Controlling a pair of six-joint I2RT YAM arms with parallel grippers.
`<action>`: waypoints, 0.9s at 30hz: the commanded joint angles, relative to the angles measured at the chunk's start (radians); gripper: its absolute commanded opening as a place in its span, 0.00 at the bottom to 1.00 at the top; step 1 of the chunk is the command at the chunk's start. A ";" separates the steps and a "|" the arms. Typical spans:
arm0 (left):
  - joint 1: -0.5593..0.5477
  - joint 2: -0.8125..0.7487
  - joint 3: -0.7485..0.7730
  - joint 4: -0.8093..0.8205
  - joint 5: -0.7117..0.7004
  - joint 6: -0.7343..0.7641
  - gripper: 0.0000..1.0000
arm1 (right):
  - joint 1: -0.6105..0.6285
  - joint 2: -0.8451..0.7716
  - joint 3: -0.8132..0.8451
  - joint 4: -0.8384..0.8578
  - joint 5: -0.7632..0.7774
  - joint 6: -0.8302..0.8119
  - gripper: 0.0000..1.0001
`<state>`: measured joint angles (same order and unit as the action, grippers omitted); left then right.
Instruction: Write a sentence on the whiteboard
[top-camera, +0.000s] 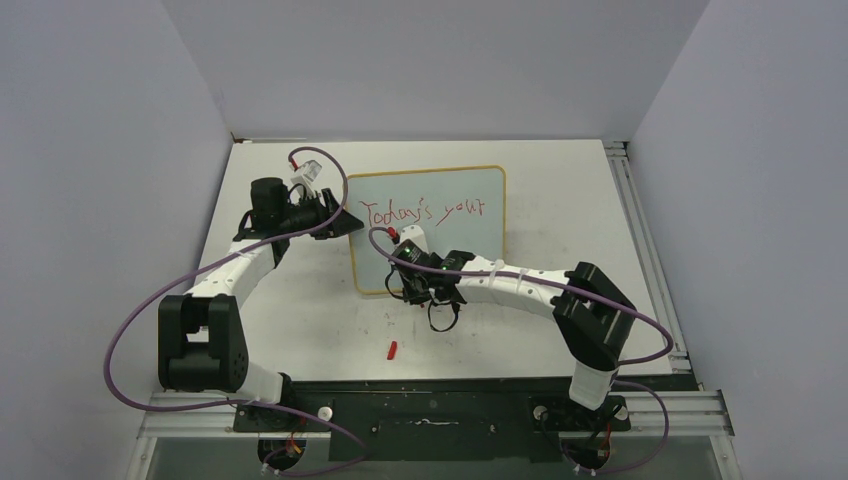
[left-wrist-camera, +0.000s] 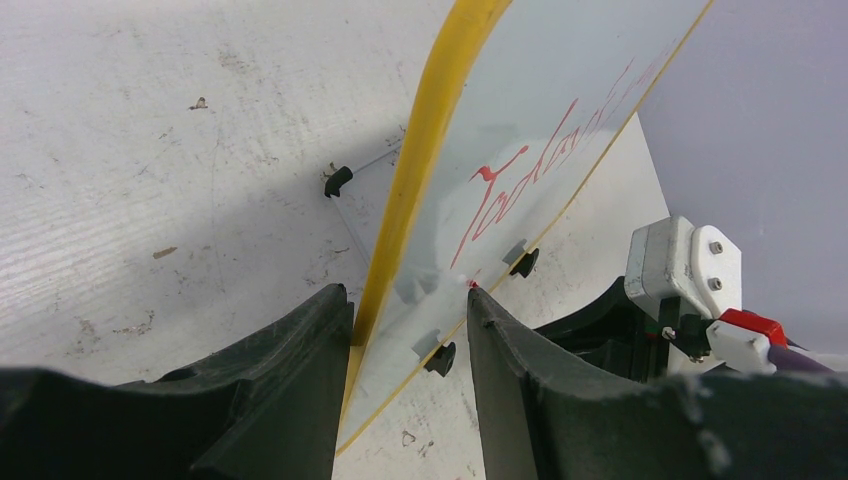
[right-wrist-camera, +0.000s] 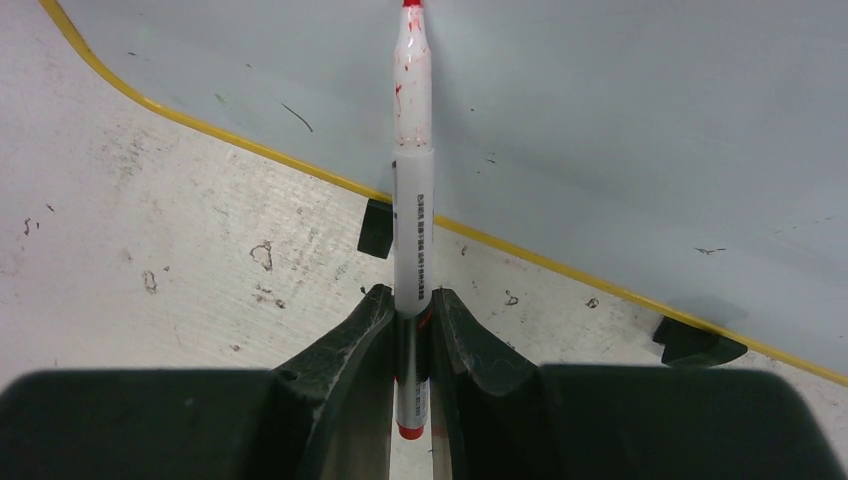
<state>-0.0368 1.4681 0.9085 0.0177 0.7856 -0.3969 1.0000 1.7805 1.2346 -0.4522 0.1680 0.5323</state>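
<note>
The whiteboard (top-camera: 455, 250) sits tilted on the table, yellow-framed, with the sentence (top-camera: 425, 211) in red across its top as "Today's your". My left gripper (top-camera: 335, 218) is at the board's left edge. In the left wrist view its fingers straddle that edge (left-wrist-camera: 410, 295), one against the yellow frame, the other on the board surface (left-wrist-camera: 560, 90) beside the red writing (left-wrist-camera: 500, 195). My right gripper (top-camera: 418, 285) sits at the board's near edge. It is shut (right-wrist-camera: 412, 295) on a white marker (right-wrist-camera: 413, 200), whose red tip reaches out over the whiteboard (right-wrist-camera: 600, 120).
A small red cap (top-camera: 392, 349) lies on the table in front of the board. Black clip feet (right-wrist-camera: 375, 228) stick out under the board's near edge. A metal rail (top-camera: 625, 200) runs along the table's right side, and walls close in on three sides.
</note>
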 joint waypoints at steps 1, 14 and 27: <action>-0.010 -0.043 0.008 0.034 0.040 0.000 0.44 | -0.026 -0.024 0.050 -0.003 0.052 -0.012 0.05; -0.009 -0.043 0.006 0.033 0.039 0.000 0.44 | -0.062 -0.014 0.107 -0.007 0.067 -0.043 0.05; -0.009 -0.045 0.007 0.034 0.040 0.001 0.44 | -0.065 -0.006 0.105 -0.007 0.053 -0.054 0.05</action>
<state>-0.0368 1.4681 0.9085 0.0185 0.7849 -0.3965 0.9382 1.7805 1.3128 -0.4725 0.1867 0.4831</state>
